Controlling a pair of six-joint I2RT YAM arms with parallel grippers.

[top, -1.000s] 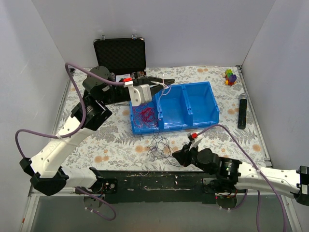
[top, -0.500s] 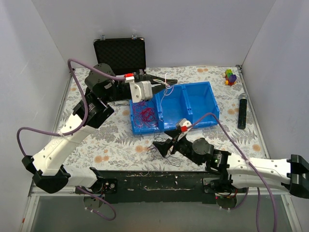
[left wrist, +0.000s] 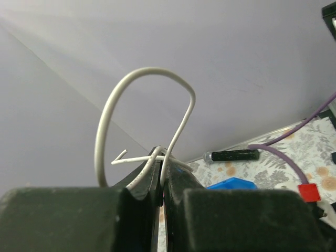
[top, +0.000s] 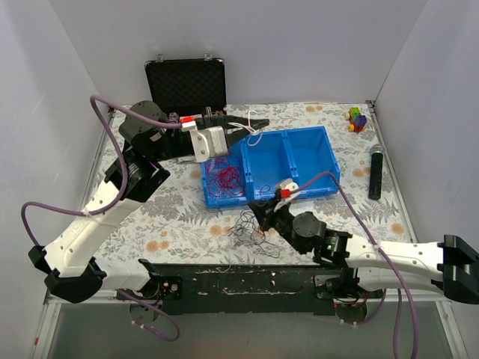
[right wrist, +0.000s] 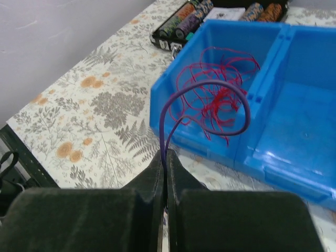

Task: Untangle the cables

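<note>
Floral-cloth table (top: 172,217), grey walls. Cables thin, springy, near weightless, likely snag-prone; best pinched singly near free end. Dark tangle (top: 249,224) by table's near edge; red cable (top: 227,178) in blue bin's (top: 314,161) left compartment. Left jaws clamp white cable (left wrist: 149,69); right jaws clamp purple cable (right wrist: 210,82). Wrist views best show the pinches; only top view shows the tangle.

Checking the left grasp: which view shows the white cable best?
Left wrist: the white cable loops up large from the shut jaws of the left gripper. Top external shows only a tiny white loop there; right wrist doesn't show it.
</note>
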